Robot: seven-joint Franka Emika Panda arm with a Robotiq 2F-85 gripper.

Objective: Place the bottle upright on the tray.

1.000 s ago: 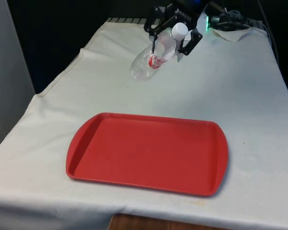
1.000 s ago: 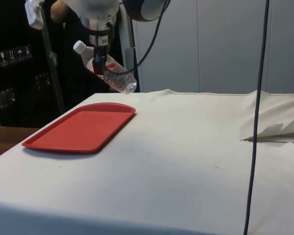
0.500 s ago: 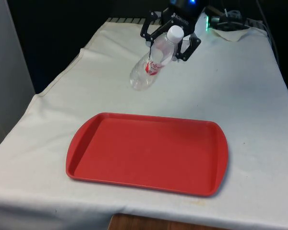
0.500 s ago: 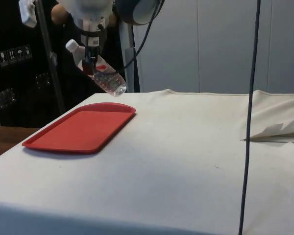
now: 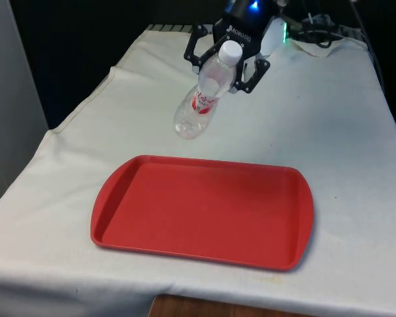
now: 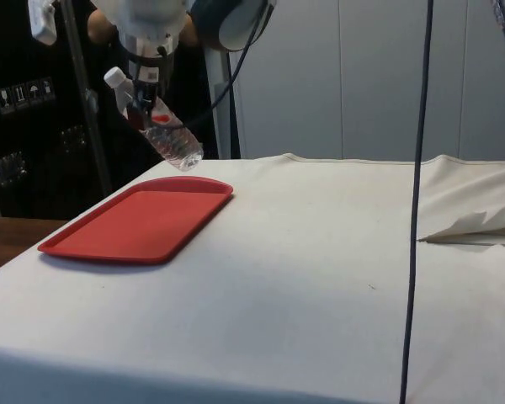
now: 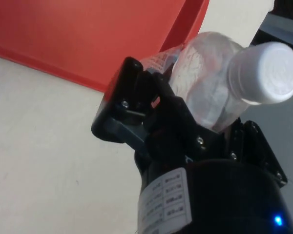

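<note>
I have the bottle (image 5: 202, 96) clamped between my fingers, my gripper (image 5: 223, 61) closed on its upper body just below the white cap (image 5: 231, 50), and I am carrying it in the air above the white cloth (image 5: 330, 125). The bottle hangs tilted: its long axis runs from the cap, up at my fingers, down and away to its clear base, which points toward the red tray (image 5: 204, 210). The side view has the base above the tray's rim (image 6: 204, 183), clear of it, so I judge nothing is touching yet. The tray lies ahead of and below me, its flat floor open for a landing. What the coming move turns on is that slant: the base leads and the cap trails, so I must swing the axis to vertical as I come over the floor. Compared with a second ago, I have travelled toward the tray, and the bottle now stands noticeably steeper.
</note>
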